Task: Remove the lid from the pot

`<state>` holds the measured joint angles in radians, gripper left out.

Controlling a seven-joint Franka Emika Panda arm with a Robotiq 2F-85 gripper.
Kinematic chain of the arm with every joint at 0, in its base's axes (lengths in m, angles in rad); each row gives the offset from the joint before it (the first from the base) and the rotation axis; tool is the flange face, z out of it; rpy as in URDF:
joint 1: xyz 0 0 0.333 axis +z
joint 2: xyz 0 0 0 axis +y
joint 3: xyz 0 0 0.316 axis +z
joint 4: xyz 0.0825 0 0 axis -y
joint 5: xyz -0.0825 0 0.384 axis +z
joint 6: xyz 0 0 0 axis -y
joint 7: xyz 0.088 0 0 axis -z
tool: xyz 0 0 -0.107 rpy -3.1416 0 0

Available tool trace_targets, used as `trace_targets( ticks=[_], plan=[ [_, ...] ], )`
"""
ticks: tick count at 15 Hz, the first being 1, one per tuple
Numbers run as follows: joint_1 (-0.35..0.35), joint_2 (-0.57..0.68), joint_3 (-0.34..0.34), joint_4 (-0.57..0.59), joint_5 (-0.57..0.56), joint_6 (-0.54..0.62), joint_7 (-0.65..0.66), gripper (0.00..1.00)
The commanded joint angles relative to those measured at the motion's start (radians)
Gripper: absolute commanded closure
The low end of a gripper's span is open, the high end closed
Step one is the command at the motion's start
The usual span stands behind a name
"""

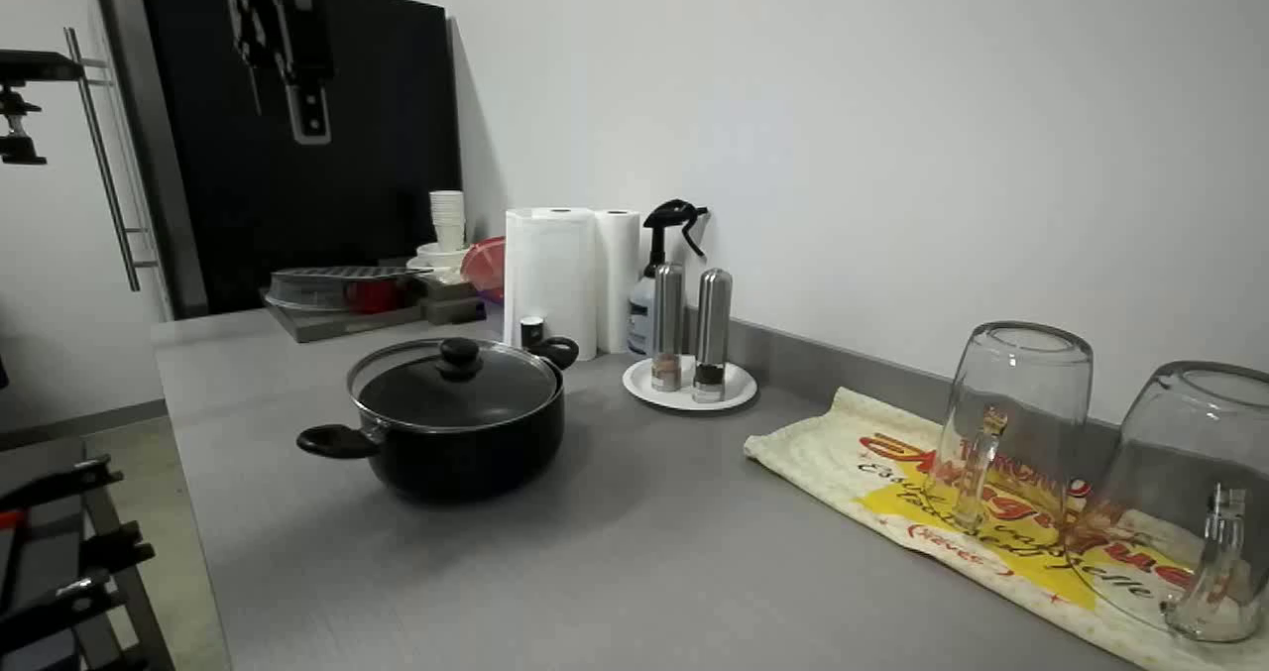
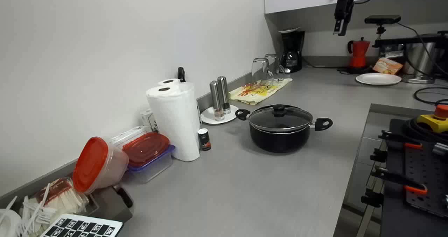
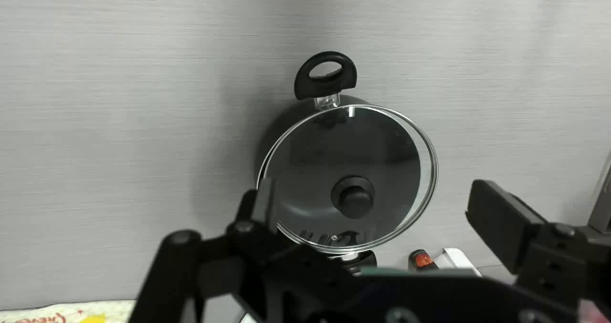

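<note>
Currently, the lid (image 1: 451, 391) rests on the pot (image 1: 471, 468), which stands on the grey counter (image 2: 252, 191) near the paper towels (image 2: 175, 121). The gripper (image 3: 372, 189) hangs well above, jaws spread wide, nothing held; in both exterior views it is apart from lid and pot. Handling (estimated): the lid looks like clear glass in a metal rim (image 3: 435, 168), so stiff, of modest weight, breakable if knocked or dropped, and slick on its face. Take hold at the knob (image 3: 356, 203), a black stub at the centre, probably hard plastic. Its top is rounded, so the jaws should reach past the crown and close on the sides; a shallow pinch could slide off, and an off-centre one may let the lid tip. Rim not advised: thin, and close over the pot's edge. Orientation: lid round, so no long axis; roughly level, knob up. Whether it is fully seated or slightly tilted, cannot tell. The pot alone gives a line: front handle (image 3: 327, 87) toward the counter's open edge, back handle (image 1: 557, 352) away from it, running nearly top to bottom in the wrist view. The jaws' closing direction crosses that line. With a round knob, centring should matter more than wrist turn.
</note>
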<state>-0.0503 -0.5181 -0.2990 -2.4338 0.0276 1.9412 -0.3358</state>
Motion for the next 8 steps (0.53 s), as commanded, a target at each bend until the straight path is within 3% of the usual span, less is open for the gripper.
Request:
trace_targets(
  ticks=[1, 5, 8],
  plan=[
    [-0.024, 0.004, 0.020, 0.002, 0.012, -0.003, -0.010, 0.00],
    [-0.024, 0.004, 0.020, 0.002, 0.012, -0.003, -0.010, 0.00],
    [-0.004, 0.064, 0.043, 0.071, 0.014, -0.004, -0.006, 0.00]
  ],
)
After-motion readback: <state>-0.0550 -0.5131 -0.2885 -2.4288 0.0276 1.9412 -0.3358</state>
